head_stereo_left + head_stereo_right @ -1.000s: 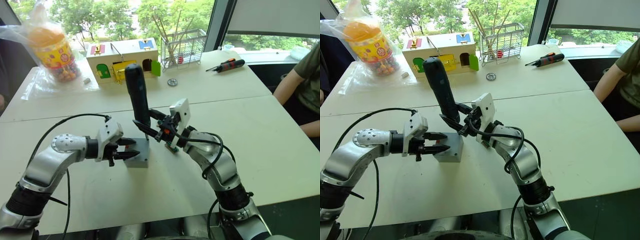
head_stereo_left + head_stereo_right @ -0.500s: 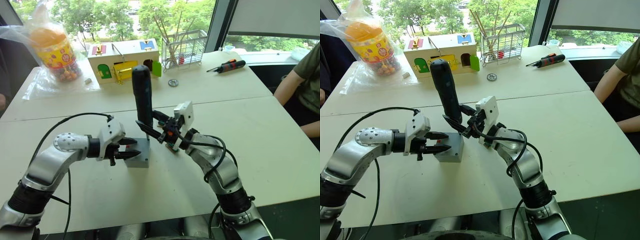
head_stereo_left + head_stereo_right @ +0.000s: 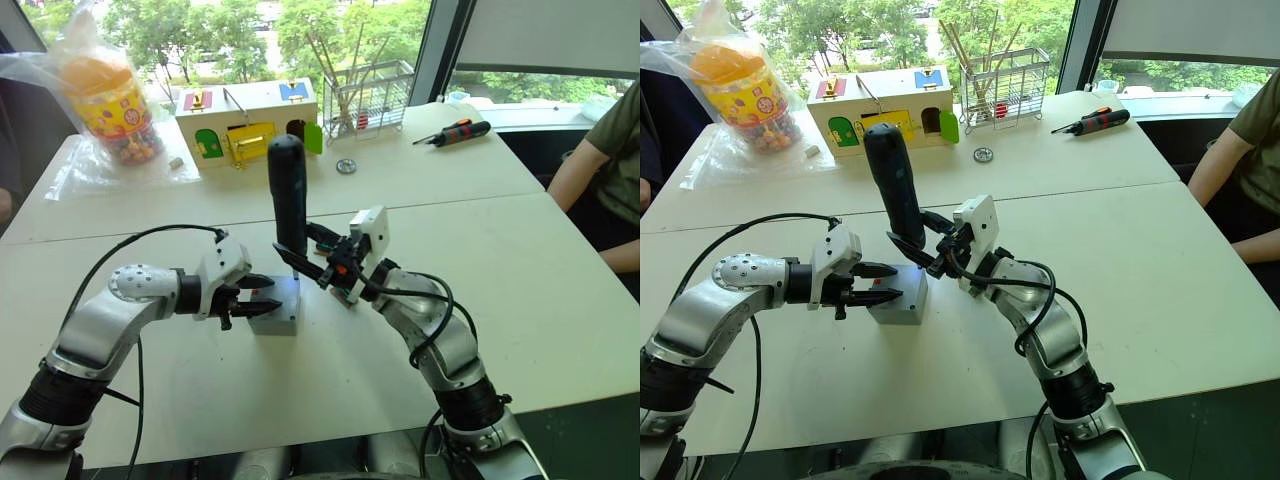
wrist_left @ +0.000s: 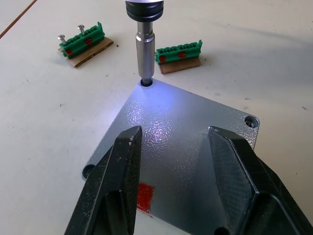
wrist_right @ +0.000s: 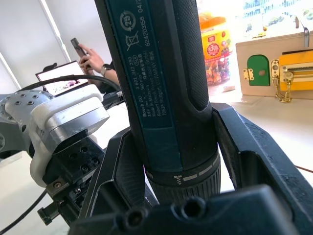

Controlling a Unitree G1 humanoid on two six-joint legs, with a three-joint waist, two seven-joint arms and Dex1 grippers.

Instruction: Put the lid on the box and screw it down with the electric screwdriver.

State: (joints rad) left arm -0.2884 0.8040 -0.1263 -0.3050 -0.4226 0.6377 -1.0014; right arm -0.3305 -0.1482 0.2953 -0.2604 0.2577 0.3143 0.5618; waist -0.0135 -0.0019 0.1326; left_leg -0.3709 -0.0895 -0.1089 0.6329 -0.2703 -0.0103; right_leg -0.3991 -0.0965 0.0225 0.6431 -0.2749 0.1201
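the box sits at the centre of the left eye frame on the white table, with the lid lying flat on top of it and matching its outline. in the left wrist picture the lid fills the middle, a round screw hole shows at its corner on the right edge, and a small red mark lies at the lower middle between the fingers.

the left gripper reaches in from the lower left, its two black fingers spread apart over the lid and the box's side; whether they touch the lid cannot be told.

the right gripper comes in from the lower right and pinches the electric screwdriver near its lower end, its jaws pressed against both sides of the black body. the tool stands nearly upright in the upper centre of the frame. its metal bit goes down into the lid's corner hole at the upper middle of the left wrict picture, and a bluish-white light falls on the lid around that hole.

two green terminal blocks lie on the table just beyond that corner. at the top of the head frames stand a wooden box with coloured doors, a wire rack, a jar in a plastic bag and a black-and-orange screwdriver. a person's arm shows at the right edge.
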